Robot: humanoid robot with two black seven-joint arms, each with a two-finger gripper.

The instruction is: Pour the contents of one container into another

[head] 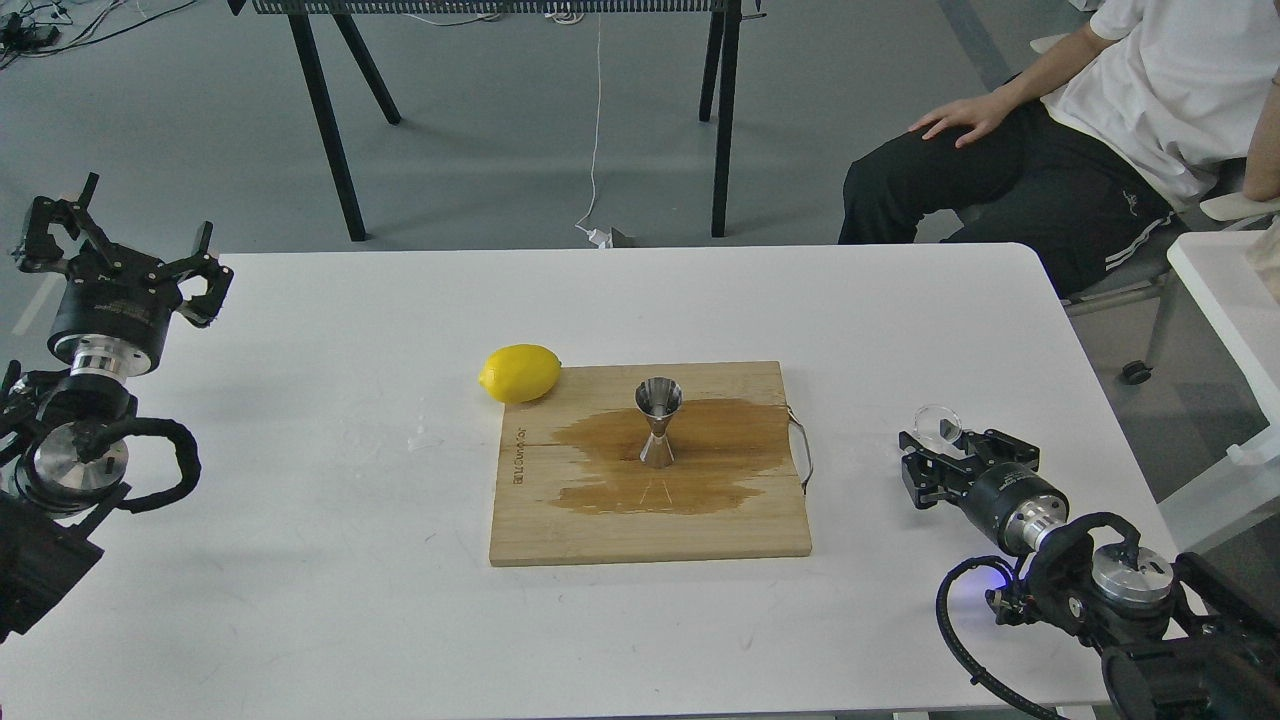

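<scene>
While the clear glass cup (938, 424) sits low over the table's (300, 520) right side, just at the right end effector (925, 462), whose fingers seem to close about it though I cannot tell how firmly, the step in hand looks like carrying it to the jigger (658, 422). That jigger stands upright mid-board: polished steel, hourglass, narrow-mouthed and tippy, so tilt slowly with the rim close over its mouth. A dark wet stain already spreads across the pale wooden cutting board (650, 530). A waxy yellow lemon (519, 372) touches the board's far-left corner. Left end effector (125, 250) hangs spread, well apart.
</scene>
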